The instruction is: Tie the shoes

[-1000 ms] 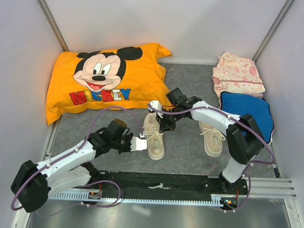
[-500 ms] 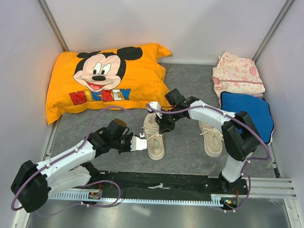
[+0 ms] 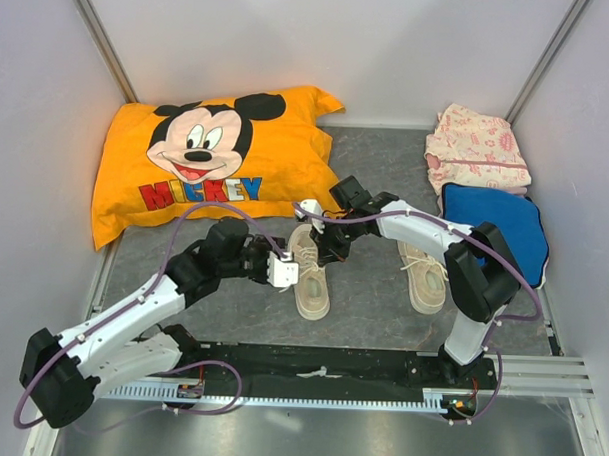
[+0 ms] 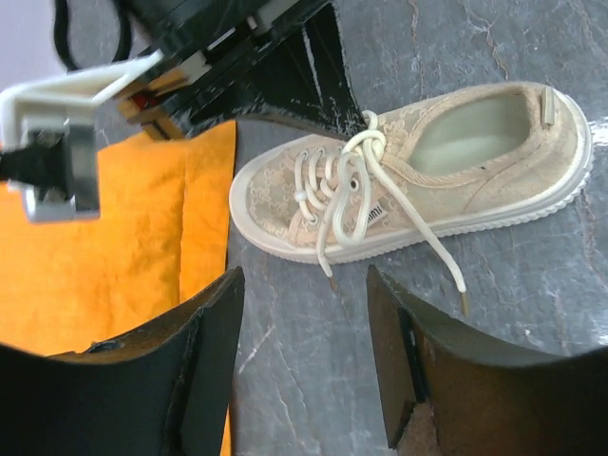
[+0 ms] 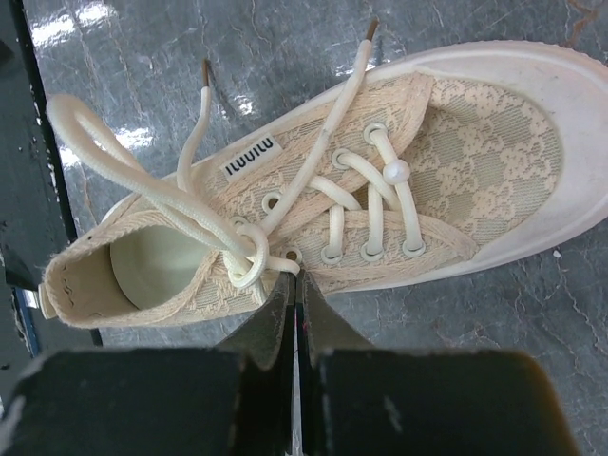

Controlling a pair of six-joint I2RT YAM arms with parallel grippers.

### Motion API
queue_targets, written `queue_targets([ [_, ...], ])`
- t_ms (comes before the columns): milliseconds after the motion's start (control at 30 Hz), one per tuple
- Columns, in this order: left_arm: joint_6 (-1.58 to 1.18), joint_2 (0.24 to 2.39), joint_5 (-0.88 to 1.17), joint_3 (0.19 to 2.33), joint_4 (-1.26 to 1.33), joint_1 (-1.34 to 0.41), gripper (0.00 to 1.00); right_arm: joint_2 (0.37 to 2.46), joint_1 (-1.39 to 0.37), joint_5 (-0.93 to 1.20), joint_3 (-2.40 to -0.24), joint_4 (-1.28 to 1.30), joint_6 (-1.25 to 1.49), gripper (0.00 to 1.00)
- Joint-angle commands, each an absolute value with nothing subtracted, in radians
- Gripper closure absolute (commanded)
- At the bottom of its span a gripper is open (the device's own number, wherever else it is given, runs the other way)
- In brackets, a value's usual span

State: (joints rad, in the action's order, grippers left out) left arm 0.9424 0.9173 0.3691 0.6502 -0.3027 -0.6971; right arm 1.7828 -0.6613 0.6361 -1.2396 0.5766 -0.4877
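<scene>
Left gripper [image 3: 284, 272] is held open, fingers spread wide with nothing between them, just beside the left flank of the left shoe [image 3: 309, 278]. That shoe lies near the middle of the bench [image 3: 372, 310]. Its long axis runs from the far edge to the near edge, with the toe turned towards the far edge and the orange pillow [image 3: 202, 164], and the heel opening towards the near edge. The right shoe [image 3: 426, 275] is set well apart, towards the right edge.

The right gripper [image 5: 294, 290] is seen closed at the opposite flank, its tips pressed against the collar just beside the half-made knot [image 5: 242, 258]. Whether a strand is nipped there cannot be told.

The coming move is judged to turn on the loose lace ends [image 4: 328, 271]. Both are draped over the left side of the shoe and trail across the bench towards the open fingers of the left gripper. From the right gripper they are parted by the whole width of the shoe. The left arm is therefore the nearer, and a reach straight across the short axis would be called for.
</scene>
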Motion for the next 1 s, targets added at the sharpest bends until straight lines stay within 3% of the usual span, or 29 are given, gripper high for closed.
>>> queue_targets([
  [0, 1.097, 0.971, 0.383, 0.692, -0.242, -0.718, 0.38, 1.741, -0.663, 0.617, -1.285, 0.541, -0.408, 1.00],
  [600, 1.243, 1.183, 0.272, 0.673, -0.121, -0.830, 0.39, 1.712, -0.664, 0.607, -1.278, 0.494, -0.316, 1.00],
  [967, 1.109, 1.192, 0.279, 0.698, -0.158, -0.825, 0.39, 1.715, -0.664, 0.595, -1.276, 0.494, -0.316, 1.00],
])
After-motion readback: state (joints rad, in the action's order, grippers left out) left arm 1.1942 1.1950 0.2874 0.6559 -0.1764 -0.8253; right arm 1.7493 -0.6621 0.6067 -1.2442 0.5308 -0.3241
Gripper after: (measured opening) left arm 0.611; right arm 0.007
